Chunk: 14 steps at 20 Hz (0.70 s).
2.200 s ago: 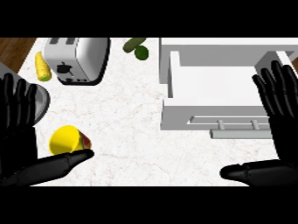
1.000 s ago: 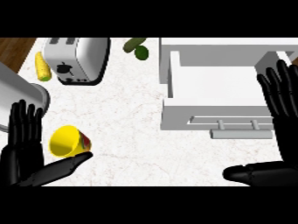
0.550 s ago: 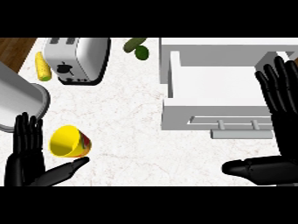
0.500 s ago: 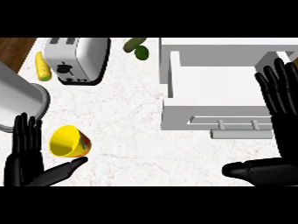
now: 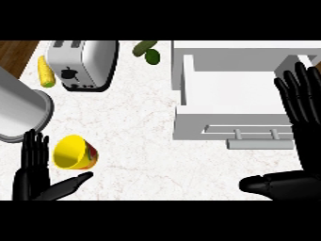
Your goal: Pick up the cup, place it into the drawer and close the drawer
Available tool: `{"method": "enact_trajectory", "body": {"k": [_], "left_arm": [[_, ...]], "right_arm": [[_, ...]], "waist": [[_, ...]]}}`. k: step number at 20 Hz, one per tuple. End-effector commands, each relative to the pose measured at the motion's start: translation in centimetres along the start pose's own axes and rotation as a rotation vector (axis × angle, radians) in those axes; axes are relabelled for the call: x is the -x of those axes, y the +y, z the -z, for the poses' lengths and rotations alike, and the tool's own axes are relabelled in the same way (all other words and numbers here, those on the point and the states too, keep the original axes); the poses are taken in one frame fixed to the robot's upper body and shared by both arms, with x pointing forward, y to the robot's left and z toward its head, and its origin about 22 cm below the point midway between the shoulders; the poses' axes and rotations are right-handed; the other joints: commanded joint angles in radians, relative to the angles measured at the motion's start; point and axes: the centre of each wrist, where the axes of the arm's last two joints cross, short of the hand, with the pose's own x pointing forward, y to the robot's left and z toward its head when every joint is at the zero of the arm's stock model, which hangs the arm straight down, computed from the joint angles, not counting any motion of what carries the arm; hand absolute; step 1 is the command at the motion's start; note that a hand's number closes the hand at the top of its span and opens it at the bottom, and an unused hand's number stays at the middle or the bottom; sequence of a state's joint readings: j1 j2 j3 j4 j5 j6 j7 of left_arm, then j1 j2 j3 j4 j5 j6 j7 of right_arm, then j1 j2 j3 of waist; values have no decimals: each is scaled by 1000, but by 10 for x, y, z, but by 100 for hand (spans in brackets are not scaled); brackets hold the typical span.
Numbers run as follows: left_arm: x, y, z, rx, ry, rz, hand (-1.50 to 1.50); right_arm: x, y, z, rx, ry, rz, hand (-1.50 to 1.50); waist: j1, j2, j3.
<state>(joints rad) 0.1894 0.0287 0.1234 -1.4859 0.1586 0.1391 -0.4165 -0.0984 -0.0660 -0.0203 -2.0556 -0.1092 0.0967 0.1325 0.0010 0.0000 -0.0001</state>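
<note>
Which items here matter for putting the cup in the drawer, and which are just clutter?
Job items:
yellow cup
open drawer
left robot hand, open beside the cup
right robot hand, open

Lying about:
toaster
corn cob
green vegetables

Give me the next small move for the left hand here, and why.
Probably close the left hand round the yellow cup standing upright. The hand is open, the cup sits between its straight fingers and thumb, not yet gripped, and the white drawer stands open to the right, ready to take it. The right hand rests open by the drawer.
</note>
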Motion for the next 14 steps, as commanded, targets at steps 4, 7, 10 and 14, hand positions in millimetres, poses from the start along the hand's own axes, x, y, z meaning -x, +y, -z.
{"method": "enact_trajectory", "body": {"k": [4,7,10,14], "left_arm": [[31,-8,10,-31,19,-3,-150],[43,12,-4,-36,-8,-8,-150],[35,20,-5,-48,-11,-1,-150],[46,17,-20,-39,16,-6,-150]], "right_arm": [[10,-2,8,-5,13,-8,-150],[8,8,3,-18,4,2,-150],[-6,-17,-14,-1,10,2,-150],[0,-1,-5,-4,26,-1,-150]], "waist": [[-1,0,0],[0,0,0],[-1,-1,0],[1,-1,0]]}}
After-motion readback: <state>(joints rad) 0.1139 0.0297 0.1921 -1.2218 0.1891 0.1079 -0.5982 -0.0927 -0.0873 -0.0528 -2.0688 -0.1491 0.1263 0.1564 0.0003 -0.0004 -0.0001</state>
